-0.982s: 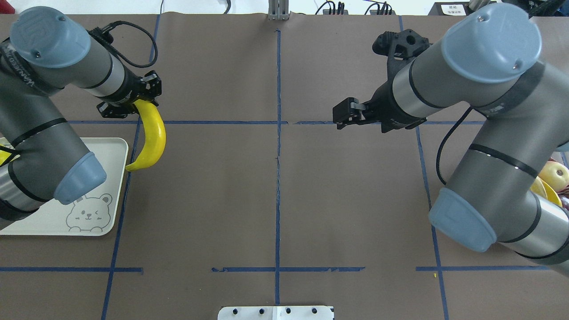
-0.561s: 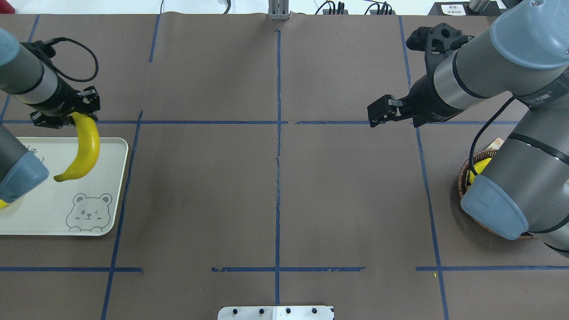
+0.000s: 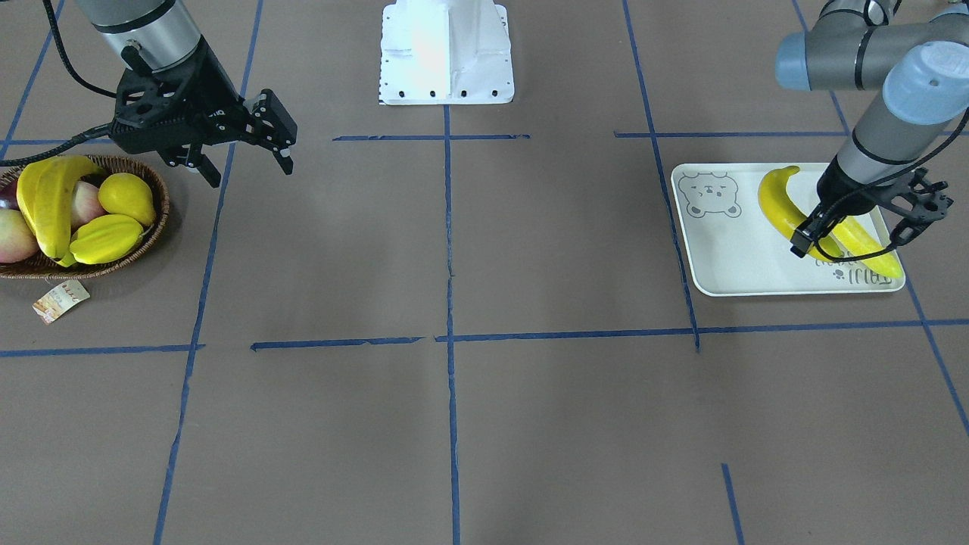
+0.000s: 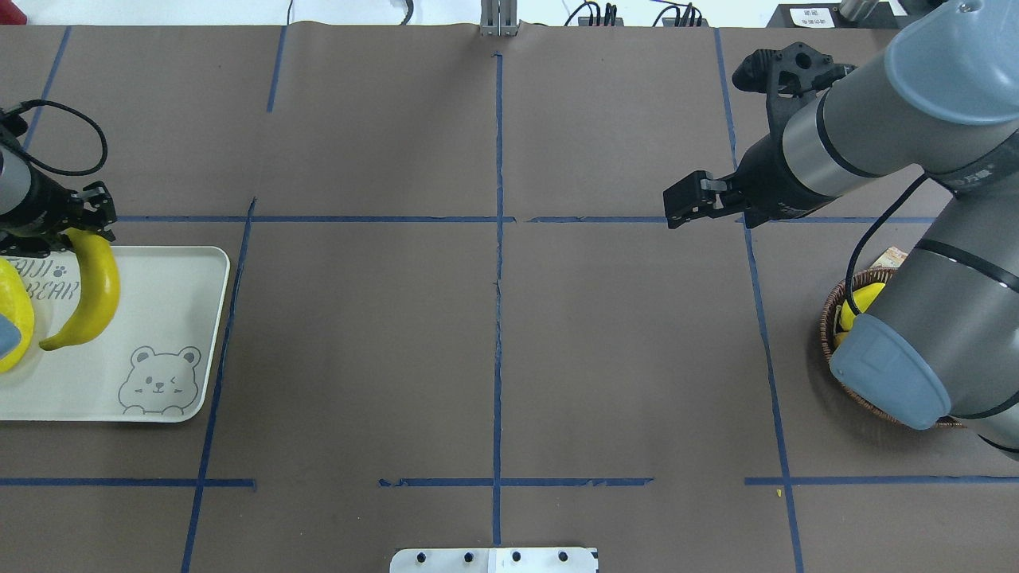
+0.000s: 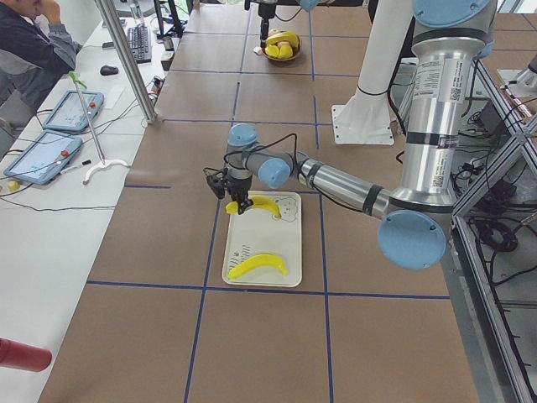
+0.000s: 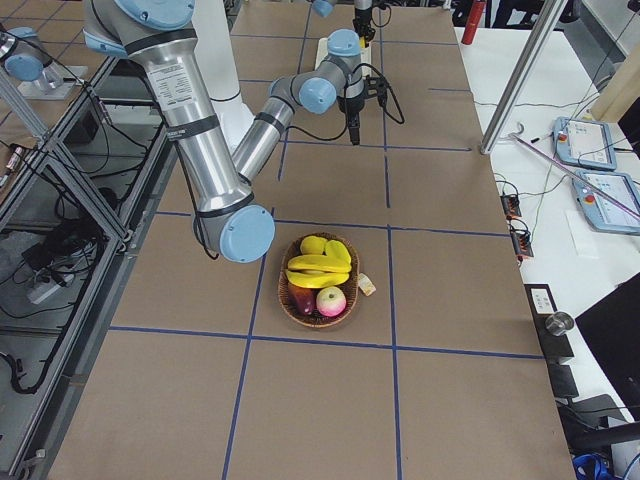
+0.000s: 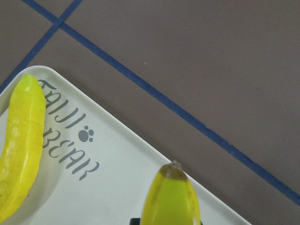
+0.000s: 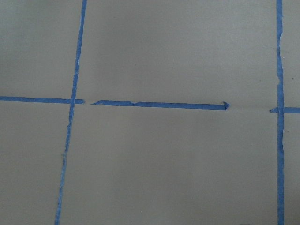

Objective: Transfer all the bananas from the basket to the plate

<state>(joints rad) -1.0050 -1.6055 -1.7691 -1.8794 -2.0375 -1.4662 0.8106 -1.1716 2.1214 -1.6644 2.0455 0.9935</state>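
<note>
My left gripper (image 3: 814, 239) is shut on one end of a yellow banana (image 3: 780, 200), holding it low over the off-white bear-print plate (image 4: 175, 318). I cannot tell whether its free end touches the plate. A second banana (image 3: 870, 244) lies on the plate beside it. Far across the table, the wicker basket (image 3: 155, 227) holds two more bananas (image 3: 49, 200) among other fruit. My right gripper (image 3: 250, 168) hangs open and empty above the table, just beside the basket. In the overhead view my right arm hides most of the basket (image 4: 828, 318).
The basket also holds reddish apples (image 3: 11, 235), a starfruit (image 3: 106, 238) and a plump yellow fruit (image 3: 127, 195); its paper tag (image 3: 57, 300) lies on the table. The white robot base (image 3: 447, 53) stands at mid-table. A person (image 5: 29, 50) sits at a side desk.
My left arm has carried the banana leftward from beyond the plate's corner to over the plate. My right arm pulled back to the right, then held nearly still, gripper still open.
</note>
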